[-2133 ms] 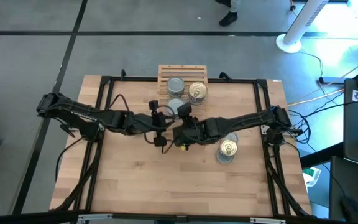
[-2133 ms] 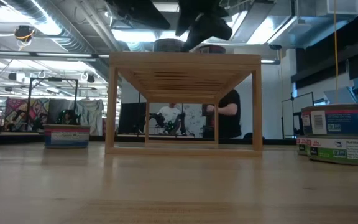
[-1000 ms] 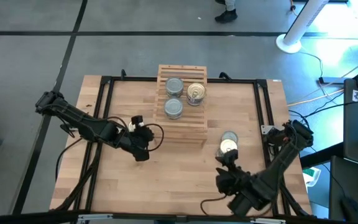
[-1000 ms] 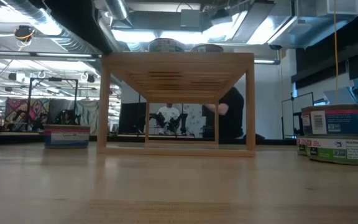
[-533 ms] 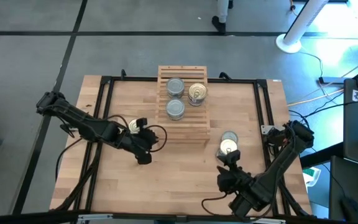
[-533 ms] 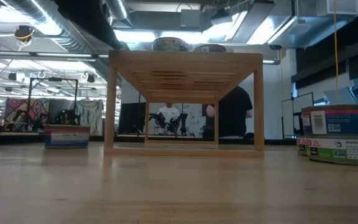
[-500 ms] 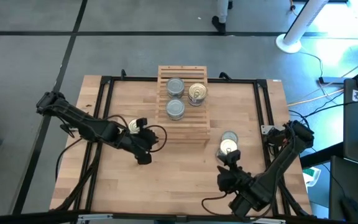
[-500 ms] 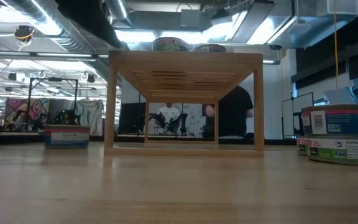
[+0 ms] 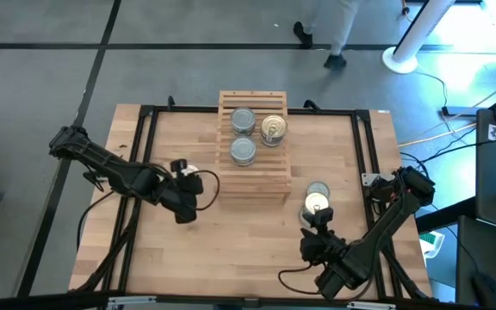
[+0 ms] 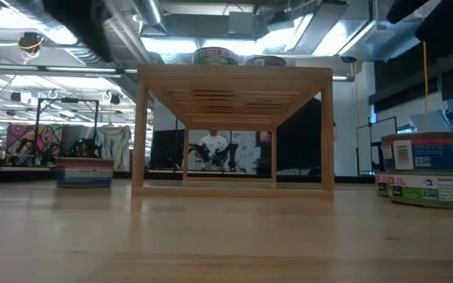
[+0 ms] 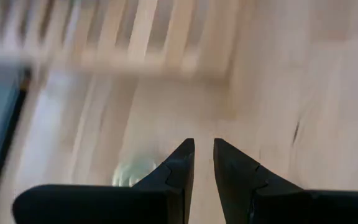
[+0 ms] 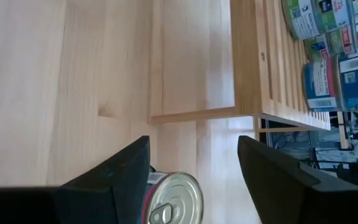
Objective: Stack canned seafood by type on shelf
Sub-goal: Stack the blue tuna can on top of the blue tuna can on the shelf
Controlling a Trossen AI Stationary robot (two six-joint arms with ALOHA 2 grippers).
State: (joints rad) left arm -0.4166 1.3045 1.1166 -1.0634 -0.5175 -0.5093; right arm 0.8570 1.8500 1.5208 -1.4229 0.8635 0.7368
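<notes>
The light-wood slatted shelf [image 9: 252,176] stands at the table's far middle with three tins on top: two silver-topped ones [image 9: 243,119] [image 9: 243,151] and a gold-topped one [image 9: 273,127]. To its right on the table sit a silver tin [image 9: 317,189] and a gold pull-tab tin [image 9: 315,205]. My right gripper [image 9: 317,224] is open just nearer than them. In the right wrist view the gold tin [image 12: 174,198] lies between its spread fingers [image 12: 192,142]. My left gripper [image 9: 189,179] is slightly open, left of the shelf, beside a blurred tin [image 11: 128,174].
In the low view one tin [image 10: 85,171] stands left of the shelf [image 10: 234,79] and stacked tins [image 10: 425,161] stand at the right. A black frame [image 9: 145,120] borders the tabletop. Bare wood lies across the near half. A person walks on the floor beyond the table.
My left gripper has drawn back a little toward the table's left edge, away from the shelf, and its wrist view is blurred by the motion. My right arm has moved over to the two tins at the right.
</notes>
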